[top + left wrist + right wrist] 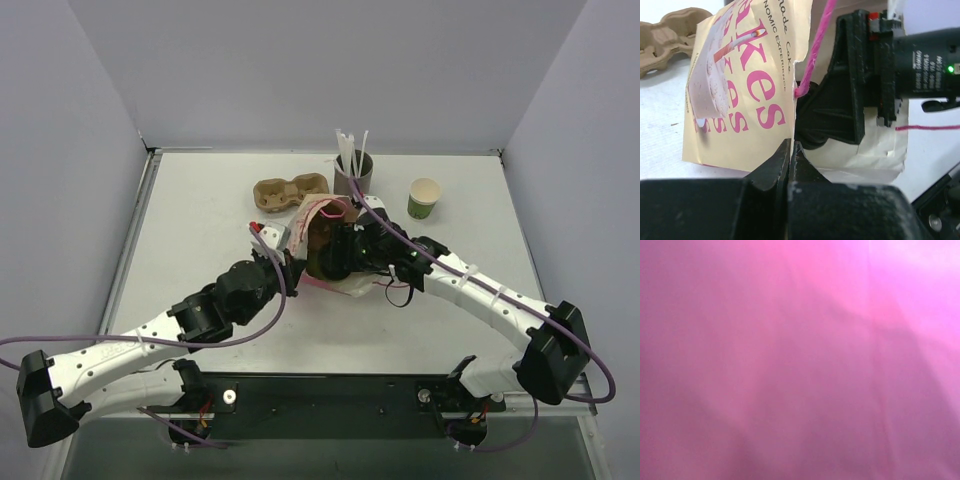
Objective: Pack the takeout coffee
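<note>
Pinching anything, that left gripper (790,156)? (A)

Yes. Its jaws are pressed together on the mouth rim of the paper bag (740,95), the cream one with pink lettering. The bag's mouth is held up above the middle of the table (200,250). (B)

And the right gripper (820,115)? (A)

It reaches into the mouth of the bag, past a pink string handle (816,47). The fingers are hidden by the paper, so I cannot tell whether they are spread or closed on something. The right wrist view is nothing but a pink blur. (B)

Where is the takeout coffee? (A)

I cannot see it in any view. From above, the bag's inside is dark where the right gripper goes in, too dark to make out a cup. (B)

What stands around the bag? (A)

A brown pulp cup carrier (290,191) lies just behind it. A grey cylinder of white straws (355,172) stands beside the carrier. A green cup with a pale cream inside (424,198) stands upright to the right, apart from the bag. (B)
</note>
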Motion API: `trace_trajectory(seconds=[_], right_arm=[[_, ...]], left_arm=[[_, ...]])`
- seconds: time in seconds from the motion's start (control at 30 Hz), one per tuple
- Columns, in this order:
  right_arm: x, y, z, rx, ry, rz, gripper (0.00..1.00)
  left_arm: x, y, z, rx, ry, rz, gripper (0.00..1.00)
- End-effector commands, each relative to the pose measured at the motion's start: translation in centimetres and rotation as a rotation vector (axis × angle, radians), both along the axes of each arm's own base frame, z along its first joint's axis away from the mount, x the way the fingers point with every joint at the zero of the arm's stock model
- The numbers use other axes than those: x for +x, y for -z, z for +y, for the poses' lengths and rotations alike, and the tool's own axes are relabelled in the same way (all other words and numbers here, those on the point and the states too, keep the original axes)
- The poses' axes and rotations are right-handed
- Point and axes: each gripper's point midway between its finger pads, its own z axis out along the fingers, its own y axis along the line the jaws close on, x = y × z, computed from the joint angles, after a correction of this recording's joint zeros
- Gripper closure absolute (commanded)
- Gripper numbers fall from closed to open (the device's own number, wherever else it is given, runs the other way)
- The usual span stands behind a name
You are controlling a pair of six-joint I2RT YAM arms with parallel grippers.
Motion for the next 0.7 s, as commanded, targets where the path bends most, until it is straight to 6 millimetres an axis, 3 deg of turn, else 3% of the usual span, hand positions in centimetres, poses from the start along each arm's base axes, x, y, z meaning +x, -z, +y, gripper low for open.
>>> trace_trajectory(seconds=[0.0,0.1,0.2,0.27,0.3,0.33,0.37,0.4,0.47,0.5,0.57,0.63,0.67], right_arm=[[0.1,-1.1,-0.3,-0.008,-0.026,-0.084,0.46],[-0.2,-1.1,-0.2,-0.008,-0.042,-0.082,0.46],[-0.2,-1.6,0.1,0.002,-0.048,-0.079,0.45],[0.0,-1.7,0.4,0.004,-0.047,-0.068,0.46],[0.1,-2.0,0.6,0.011,-0.047,-0.067,0.46],[0.2,-1.7,0.7,0.007,-0.045,-0.059,0.46],[0.2,-1.5,0.7,0.004,-0.046,-0.055,0.46],[0.2,-1.5,0.8,0.006,-0.045,-0.052,0.46],[0.3,-1.3,1.2,0.007,-0.047,-0.039,0.46],[0.3,-0.7,1.3,-0.002,-0.046,-0.022,0.46],[0.4,-0.6,1.6,0.003,-0.049,-0.007,0.46],[0.4,-0.1,1.9,0.001,-0.054,0.011,0.46],[0.4,0.0,1.9,0.0,-0.056,0.013,0.46]], left_arm=[[-2.0,-1.2,-0.5,0.019,0.143,-0.041,1.0],[-2.4,-0.4,-0.4,0.051,0.162,-0.019,1.0],[-1.2,0.1,0.4,0.103,0.078,0.013,1.0],[-0.4,-2.1,0.0,0.108,0.057,-0.007,1.0],[0.0,-1.0,-0.2,0.17,0.046,0.028,1.0],[0.6,-3.6,-0.5,0.145,0.021,0.014,1.0],[0.8,-3.8,-0.7,0.162,0.016,0.026,1.0],[1.0,-2.6,-1.1,0.221,0.023,0.062,1.0],[1.7,-4.7,-1.3,0.209,-0.011,0.067,1.0],[1.8,-3.6,-1.3,0.267,-0.02,0.105,1.0],[2.1,-4.7,-1.1,0.293,-0.048,0.129,0.87],[2.7,-4.1,-1.4,0.342,-0.06,0.152,0.79],[2.9,-4.7,-0.9,0.365,-0.085,0.148,0.68]])
